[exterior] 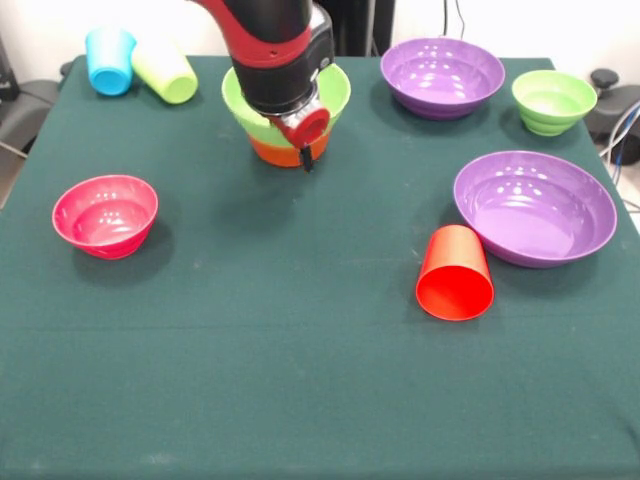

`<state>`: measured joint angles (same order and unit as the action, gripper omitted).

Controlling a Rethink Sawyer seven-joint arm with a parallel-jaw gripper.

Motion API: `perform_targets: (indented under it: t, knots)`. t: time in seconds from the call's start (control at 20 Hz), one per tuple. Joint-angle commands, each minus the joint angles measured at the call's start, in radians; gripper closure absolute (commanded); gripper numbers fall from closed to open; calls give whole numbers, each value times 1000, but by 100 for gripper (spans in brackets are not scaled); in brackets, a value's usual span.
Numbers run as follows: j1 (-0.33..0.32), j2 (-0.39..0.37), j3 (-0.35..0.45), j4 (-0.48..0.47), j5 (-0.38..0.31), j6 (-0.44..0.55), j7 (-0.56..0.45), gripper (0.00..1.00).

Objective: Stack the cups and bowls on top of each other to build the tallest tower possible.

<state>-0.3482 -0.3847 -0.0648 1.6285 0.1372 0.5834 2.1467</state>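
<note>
- Nearest the camera lies the red cup (455, 272), tipped on its side with its mouth toward the viewer, just beside the large purple bowl (535, 207) at about its 8 o'clock; I cannot tell whether they touch
- Behind that, at 12 o'clock on the cloth, stands the tower (286, 115): a lime green bowl seated in an orange one, the orange showing as a narrow band below the green
- Directly in front of the tower hangs the gripper (306, 160), below the red and black arm (275, 45) that comes down from the top edge; only a dark tip shows under a red round part, and I cannot tell how far the fingers are parted or whether they hold anything
- At 2 o'clock from the tower sits the second purple bowl (443, 76), upright, with the small green bowl (553, 101) just to its right near the table's right edge
- At 10 o'clock lie the sky blue cup (110, 60) and the lime green cup (166, 70), close together at the far left corner, the green one on its side
- The pink bowl (104, 215) stands upright at 8 o'clock, near the left edge
- Open green table (300, 400) fills the whole near half and the middle strip between the pink bowl and the red cup
</note>
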Motion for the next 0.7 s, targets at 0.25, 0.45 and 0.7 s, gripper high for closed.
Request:
perform_targets:
  t: [0.25, 0.45, 0.7]
  knots:
    - [-2, 52, 110, -65, -80, -145, -20, 0]
    - [-17, 31, 128, -38, -76, -138, -26, 0]
    - [-18, -23, 130, 21, -70, -117, -15, 0]
